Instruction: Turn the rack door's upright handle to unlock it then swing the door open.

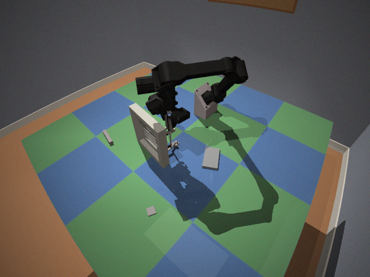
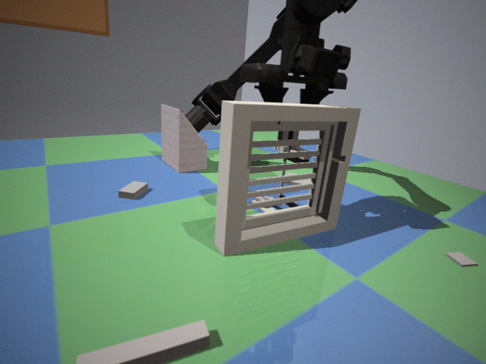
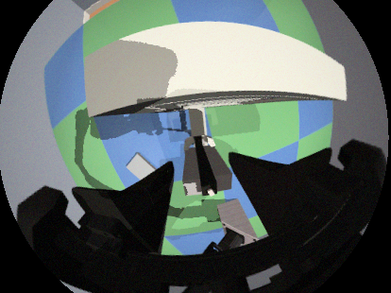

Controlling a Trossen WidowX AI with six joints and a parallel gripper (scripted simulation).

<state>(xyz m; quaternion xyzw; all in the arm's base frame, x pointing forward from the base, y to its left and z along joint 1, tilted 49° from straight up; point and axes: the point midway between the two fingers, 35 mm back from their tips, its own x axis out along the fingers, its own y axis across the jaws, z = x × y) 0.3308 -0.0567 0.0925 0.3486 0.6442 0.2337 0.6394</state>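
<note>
The pale rack frame [image 1: 163,153] [image 2: 226,178] [image 3: 260,60] stands upright. Its slatted door [image 1: 150,136] [image 2: 281,167] appears closed in it. The upright handle [image 1: 170,140] [image 3: 221,173], grey blocks with a black bar between, stands out from the door on the arm's side and is partly seen through the slats in the exterior view. My gripper [image 1: 169,122] [image 3: 200,161] is open, pointing down, with its two black fingers either side of the handle's top in the wrist view. The fingertips are hidden behind the frame's top bar in the exterior view, so contact with the handle cannot be told.
The arm's base block [image 1: 200,109] [image 2: 190,149] stands behind the handle side. A flat grey box [image 1: 211,157] [image 3: 140,164] lies near it. A small box [image 2: 133,189], a long bar [image 1: 108,136] [image 2: 154,344] and a thin tile [image 1: 151,210] [image 2: 462,258] lie around the frame.
</note>
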